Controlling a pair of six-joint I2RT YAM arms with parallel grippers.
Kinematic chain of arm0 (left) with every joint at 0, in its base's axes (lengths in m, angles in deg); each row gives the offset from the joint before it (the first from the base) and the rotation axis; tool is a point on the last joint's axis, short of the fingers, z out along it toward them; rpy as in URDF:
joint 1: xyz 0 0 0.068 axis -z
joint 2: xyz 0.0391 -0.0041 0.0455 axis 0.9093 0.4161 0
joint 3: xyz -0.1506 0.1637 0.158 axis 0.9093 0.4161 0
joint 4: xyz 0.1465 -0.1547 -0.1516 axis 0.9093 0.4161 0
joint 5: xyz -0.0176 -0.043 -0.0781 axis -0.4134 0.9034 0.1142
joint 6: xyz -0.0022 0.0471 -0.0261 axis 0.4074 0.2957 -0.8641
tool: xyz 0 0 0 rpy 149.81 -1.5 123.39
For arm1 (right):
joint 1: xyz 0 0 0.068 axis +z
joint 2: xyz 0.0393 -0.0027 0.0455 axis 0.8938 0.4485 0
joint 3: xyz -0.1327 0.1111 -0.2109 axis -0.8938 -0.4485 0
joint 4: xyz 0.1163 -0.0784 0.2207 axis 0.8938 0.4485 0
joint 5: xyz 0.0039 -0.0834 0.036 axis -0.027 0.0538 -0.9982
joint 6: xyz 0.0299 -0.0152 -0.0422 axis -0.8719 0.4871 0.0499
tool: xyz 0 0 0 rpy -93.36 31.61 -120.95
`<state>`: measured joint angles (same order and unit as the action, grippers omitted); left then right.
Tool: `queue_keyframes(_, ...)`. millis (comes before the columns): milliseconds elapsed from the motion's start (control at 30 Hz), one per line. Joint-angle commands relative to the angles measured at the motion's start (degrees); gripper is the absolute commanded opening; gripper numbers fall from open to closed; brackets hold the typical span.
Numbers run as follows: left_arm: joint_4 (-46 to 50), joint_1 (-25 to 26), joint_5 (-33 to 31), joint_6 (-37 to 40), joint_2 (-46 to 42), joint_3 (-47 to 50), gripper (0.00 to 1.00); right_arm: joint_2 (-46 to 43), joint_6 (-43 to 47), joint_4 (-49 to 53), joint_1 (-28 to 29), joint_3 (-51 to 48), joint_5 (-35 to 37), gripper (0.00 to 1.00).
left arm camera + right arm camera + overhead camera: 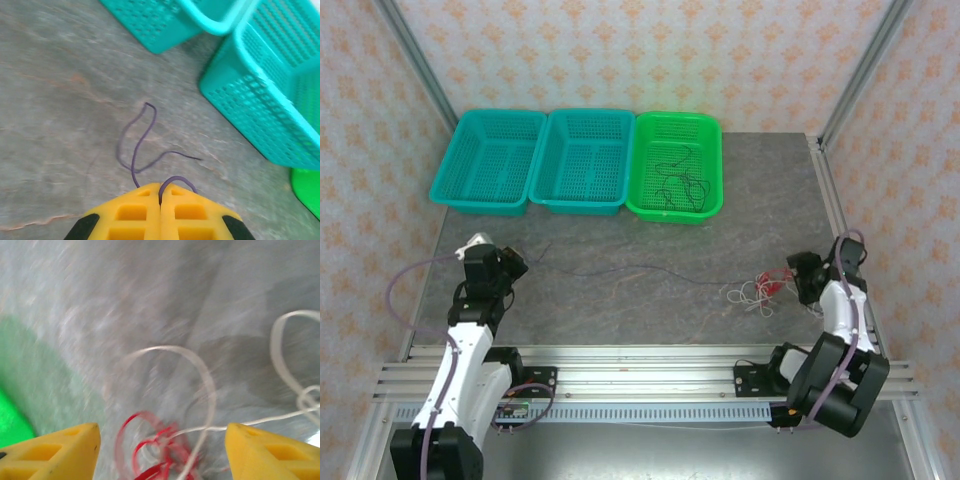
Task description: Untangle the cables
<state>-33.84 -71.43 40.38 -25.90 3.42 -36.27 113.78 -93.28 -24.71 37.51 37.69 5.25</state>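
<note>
Yellow jaws of the left gripper [160,197] are clamped on a purple cable [139,145]. Jaws of the right gripper [161,434] are held apart above a red cable [160,462] and a white cable [202,372].

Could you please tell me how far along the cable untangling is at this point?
Done: one dark cable lies in the green basket. In hand: the left pincer is shut on a purple cable stretched across the table. Left: the red and white cables lie tangled by the open right pincer.
</note>
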Motion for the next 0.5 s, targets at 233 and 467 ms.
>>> queue_keyframes(233, -3.7, 7.4, -4.8, 3.2, 4.0, -2.2, 0.0, -9.5, 13.4, 7.3, 36.0, 10.7, 23.4, 0.67)
queue_keyframes(467, -1.1, 15.8, -10.9, 9.3, 7.2, -6.3, 0.69, 1.3, 15.5, 7.4, 40.7, 12.9, 20.3, 0.68)
